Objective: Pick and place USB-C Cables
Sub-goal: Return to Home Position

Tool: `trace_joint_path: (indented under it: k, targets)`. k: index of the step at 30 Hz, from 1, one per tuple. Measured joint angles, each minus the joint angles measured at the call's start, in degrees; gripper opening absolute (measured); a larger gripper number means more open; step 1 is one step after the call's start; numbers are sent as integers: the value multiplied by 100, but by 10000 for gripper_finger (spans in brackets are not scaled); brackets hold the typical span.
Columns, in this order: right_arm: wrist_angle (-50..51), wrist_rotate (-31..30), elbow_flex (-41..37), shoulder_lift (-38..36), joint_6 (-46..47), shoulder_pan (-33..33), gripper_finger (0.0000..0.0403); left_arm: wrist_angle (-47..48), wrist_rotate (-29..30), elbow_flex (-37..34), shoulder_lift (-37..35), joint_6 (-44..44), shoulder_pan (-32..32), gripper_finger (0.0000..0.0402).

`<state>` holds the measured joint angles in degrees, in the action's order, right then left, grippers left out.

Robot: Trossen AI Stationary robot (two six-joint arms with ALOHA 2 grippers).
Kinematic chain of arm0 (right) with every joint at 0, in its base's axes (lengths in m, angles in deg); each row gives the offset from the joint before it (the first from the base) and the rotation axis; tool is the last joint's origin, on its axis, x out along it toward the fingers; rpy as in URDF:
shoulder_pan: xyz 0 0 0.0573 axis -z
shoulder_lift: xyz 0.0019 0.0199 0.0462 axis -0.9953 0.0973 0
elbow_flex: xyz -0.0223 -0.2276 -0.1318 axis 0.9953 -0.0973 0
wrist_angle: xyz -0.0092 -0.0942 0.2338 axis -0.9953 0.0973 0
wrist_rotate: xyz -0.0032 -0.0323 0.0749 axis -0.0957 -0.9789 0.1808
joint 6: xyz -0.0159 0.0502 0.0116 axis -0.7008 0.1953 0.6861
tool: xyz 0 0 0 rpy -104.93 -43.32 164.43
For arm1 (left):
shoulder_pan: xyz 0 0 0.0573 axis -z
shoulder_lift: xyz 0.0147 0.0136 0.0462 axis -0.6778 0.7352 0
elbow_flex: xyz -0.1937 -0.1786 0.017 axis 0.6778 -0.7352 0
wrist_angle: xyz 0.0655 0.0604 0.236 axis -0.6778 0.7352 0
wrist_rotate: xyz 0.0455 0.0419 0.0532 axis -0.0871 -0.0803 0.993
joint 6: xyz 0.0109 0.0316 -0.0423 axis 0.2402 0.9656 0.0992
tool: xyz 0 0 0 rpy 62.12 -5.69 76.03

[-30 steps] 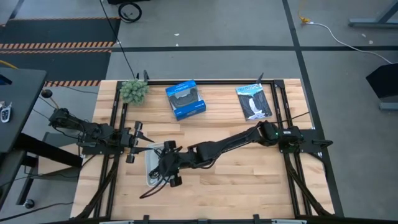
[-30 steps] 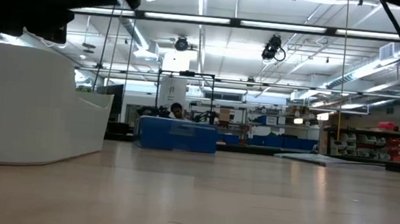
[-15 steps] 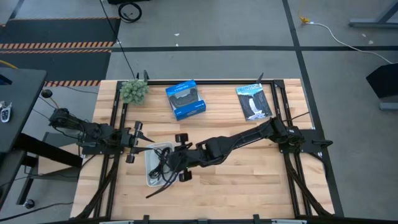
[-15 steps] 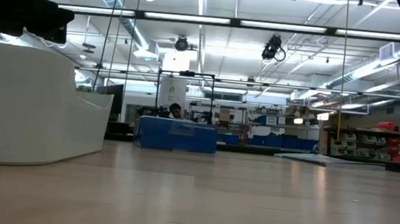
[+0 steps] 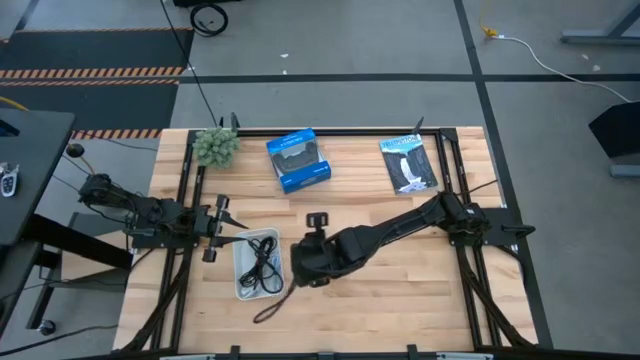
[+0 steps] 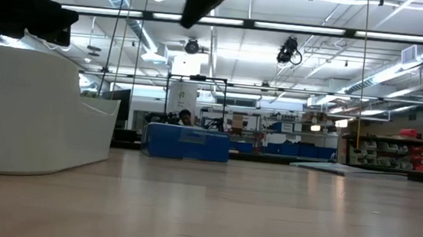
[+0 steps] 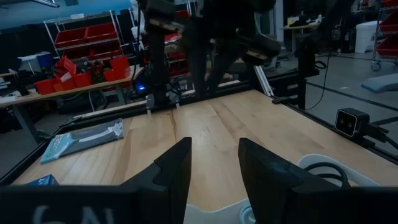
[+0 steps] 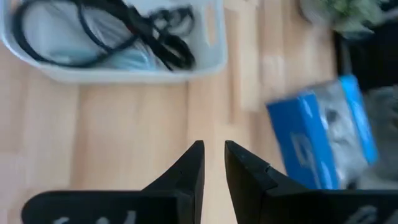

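Well, my right tool (image 8: 214, 149) hangs over the surface (image 5: 400, 290) just right of the white bin (image 5: 239, 275), fingers slightly apart, empty. The USB-C cables (image 5: 262, 262) lie tangled in that bin, none trailing over its rim. My left tool (image 7: 214, 144) waits, fingers apart, at its far left.

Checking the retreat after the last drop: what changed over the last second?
The right claw pulled back rightward off the white bin, empty. USB-C cables lie in the bin; the left claw, blue box and packet did not move.
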<state>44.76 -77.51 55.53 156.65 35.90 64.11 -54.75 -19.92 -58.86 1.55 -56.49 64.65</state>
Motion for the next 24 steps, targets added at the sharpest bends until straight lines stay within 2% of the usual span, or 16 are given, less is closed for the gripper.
trace_joint_path:
  k: [8, 20, 24]
  targets:
    - [1403, -1040, 0, -502, 969, -259, 59, -3, 1, 0, 0, -1, -1, 142]
    - [1901, -1058, 0, -1907, 1188, -399, 44, -9, 1, 0, 0, -1, 0, 142]
    - [1917, -863, 0, -2548, 1118, -397, 43, -9, 1, -1, 0, -1, -1, 142]
